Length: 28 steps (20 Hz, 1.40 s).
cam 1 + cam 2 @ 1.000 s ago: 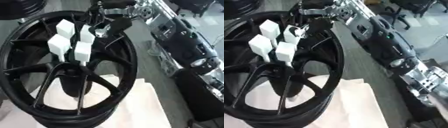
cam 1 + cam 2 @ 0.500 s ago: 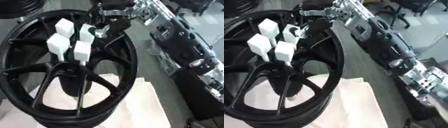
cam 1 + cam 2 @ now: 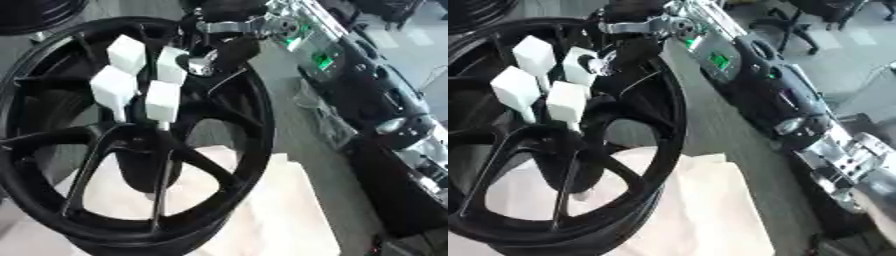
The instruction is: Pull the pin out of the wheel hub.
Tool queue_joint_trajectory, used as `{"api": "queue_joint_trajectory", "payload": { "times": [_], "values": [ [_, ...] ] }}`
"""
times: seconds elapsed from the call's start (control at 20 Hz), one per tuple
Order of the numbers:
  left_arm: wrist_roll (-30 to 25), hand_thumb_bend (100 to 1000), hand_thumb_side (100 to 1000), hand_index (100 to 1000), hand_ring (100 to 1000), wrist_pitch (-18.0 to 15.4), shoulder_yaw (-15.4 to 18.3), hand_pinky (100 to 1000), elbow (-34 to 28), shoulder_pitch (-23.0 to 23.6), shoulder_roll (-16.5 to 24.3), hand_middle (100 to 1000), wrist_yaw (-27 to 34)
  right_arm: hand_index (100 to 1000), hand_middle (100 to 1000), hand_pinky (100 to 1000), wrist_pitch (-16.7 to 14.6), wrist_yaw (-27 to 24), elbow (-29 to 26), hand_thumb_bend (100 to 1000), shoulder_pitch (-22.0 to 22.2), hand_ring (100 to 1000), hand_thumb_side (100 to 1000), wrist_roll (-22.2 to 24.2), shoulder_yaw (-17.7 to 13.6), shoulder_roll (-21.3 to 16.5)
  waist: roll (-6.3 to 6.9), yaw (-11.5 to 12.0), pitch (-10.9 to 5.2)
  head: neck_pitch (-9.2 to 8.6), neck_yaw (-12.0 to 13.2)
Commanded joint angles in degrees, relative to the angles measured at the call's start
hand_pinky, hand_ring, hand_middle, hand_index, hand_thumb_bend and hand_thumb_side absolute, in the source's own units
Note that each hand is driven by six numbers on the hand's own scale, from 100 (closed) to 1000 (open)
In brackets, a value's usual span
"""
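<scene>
Wheel (image 3: 131, 150) is lying flat on a pale cloth (image 3: 280, 210), keeping its face up. Four white pins are sticking out of the hub (image 3: 140, 125), blocky heads outward for gripping. Right hand (image 3: 219, 47) is reaching across the rim, dark fingers curling around the upper-right pin (image 3: 171, 65); whether they are actually clasping it, I cannot tell.
</scene>
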Motion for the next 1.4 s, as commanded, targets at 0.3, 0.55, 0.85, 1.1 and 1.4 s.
{"api": "queue_joint_trajectory", "payload": {
  "times": [0.3,0.55,0.85,1.1,1.4],
  "values": [
    [0.18,132,1000,809,957,-0.14,0.02,889,-0.39,-0.48,1.39,955,-0.51,944,759,646,-0.13,0.84,0.27,100,-0.71,735,1000,-0.36,-1.10,-0.74,0.38,-0.02,-0.39,-0.09,-0.38],
    [0.21,131,1000,809,957,-0.17,-0.01,889,-0.38,-0.57,1.40,955,-0.59,945,761,648,-0.40,1.51,0.70,100,-0.66,737,1000,-0.30,-1.04,-0.54,0.31,0.08,-0.16,-0.09,-0.49],
    [0.24,131,1000,809,957,-0.20,-0.02,889,-0.33,-0.58,1.44,954,-0.66,945,761,650,-0.86,1.75,1.01,100,-0.80,738,1000,-0.09,-1.05,-0.39,0.23,0.24,0.04,-0.09,-0.81],
    [0.26,131,1000,809,957,-0.16,-0.05,889,-0.27,-0.67,1.44,954,-0.71,947,762,649,-0.92,2.09,1.29,100,-0.83,738,1000,-0.21,-1.06,-0.09,0.10,0.43,0.33,-0.09,-1.10],
    [0.30,132,1000,810,957,-0.14,-0.09,889,-0.18,-0.70,1.44,953,-0.77,935,764,651,-0.97,3.00,1.58,100,-0.93,740,1000,-0.62,-1.05,0.12,-0.07,0.71,0.57,-0.09,-1.38]
  ]
}}
